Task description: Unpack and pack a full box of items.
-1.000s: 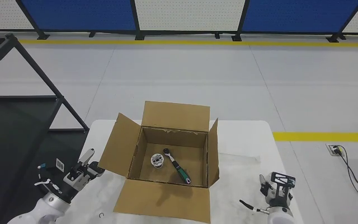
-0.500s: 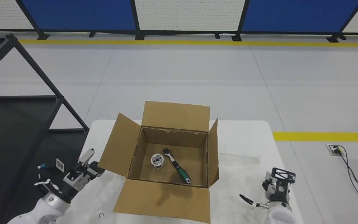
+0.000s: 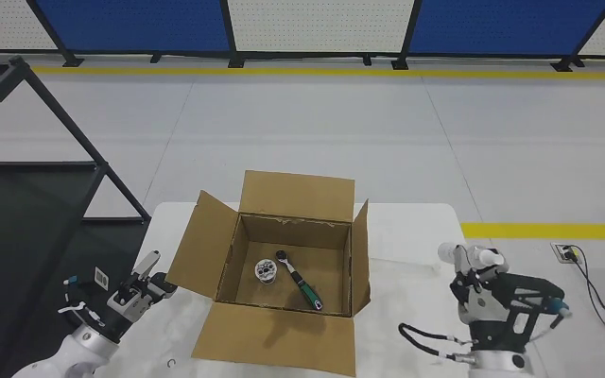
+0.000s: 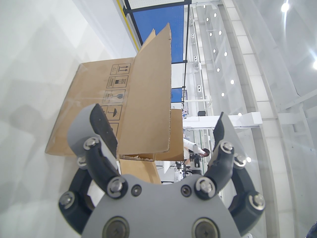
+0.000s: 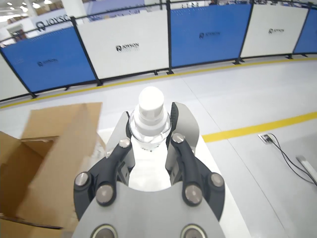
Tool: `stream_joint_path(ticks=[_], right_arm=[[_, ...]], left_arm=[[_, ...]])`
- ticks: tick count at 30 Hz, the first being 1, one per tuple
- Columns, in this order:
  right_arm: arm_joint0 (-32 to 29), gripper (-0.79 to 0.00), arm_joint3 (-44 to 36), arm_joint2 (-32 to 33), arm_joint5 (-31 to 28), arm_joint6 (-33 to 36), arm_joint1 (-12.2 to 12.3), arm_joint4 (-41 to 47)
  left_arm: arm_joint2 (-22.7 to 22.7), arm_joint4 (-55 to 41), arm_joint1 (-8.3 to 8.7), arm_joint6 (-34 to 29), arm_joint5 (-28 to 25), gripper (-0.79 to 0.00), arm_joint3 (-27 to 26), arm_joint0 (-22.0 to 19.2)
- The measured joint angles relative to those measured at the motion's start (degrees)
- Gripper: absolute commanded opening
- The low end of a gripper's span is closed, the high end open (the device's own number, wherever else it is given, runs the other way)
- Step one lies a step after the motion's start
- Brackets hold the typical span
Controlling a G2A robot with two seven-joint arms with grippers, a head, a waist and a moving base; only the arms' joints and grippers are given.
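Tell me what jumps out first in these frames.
The open cardboard box stands mid-table, with a green-handled ratchet wrench and a round metal part lying on its bottom. To its right, the right gripper is shut on a clear bottle with a white cap, held over the table. The left gripper sits open beside the box's left flap.

Matt cardboard box (image 3: pixel 293 194), clear glossy bottle (image 5: pixel 150 136), white plastic cap (image 5: pixel 151 101)

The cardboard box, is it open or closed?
The box is open: its flaps are folded back, and the top view looks in at a wrench and a round metal part on its floor.
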Motion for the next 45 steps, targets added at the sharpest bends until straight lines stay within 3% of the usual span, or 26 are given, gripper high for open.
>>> stream_joint_path(ticks=[5,9,16,24,32,45], right_arm=[[4.9,-0.785,0.5,-9.9,-1.4,3.0,-0.2,-3.6],[6.7,-0.785,0.7,-20.1,1.1,7.5,-0.6,-10.8],[9.6,-0.785,9.9,-31.1,5.7,8.7,-1.6,-20.3],[17.6,-0.785,23.3,-31.6,13.6,12.2,-3.4,-23.7],[26.8,-0.785,34.7,-30.0,18.9,19.2,-5.5,-20.8],[26.9,-0.785,35.4,-29.6,18.8,19.1,-5.5,-20.9]], left_arm=[[0.0,0.0,0.0,0.0,0.0,0.0,0.0,0.0],[0.0,0.0,0.0,0.0,0.0,0.0,0.0,0.0],[0.0,0.0,0.0,0.0,0.0,0.0,0.0,0.0],[0.0,0.0,0.0,0.0,0.0,0.0,0.0,0.0],[0.0,0.0,0.0,0.0,0.0,0.0,0.0,0.0],[0.0,0.0,0.0,0.0,0.0,0.0,0.0,0.0]])
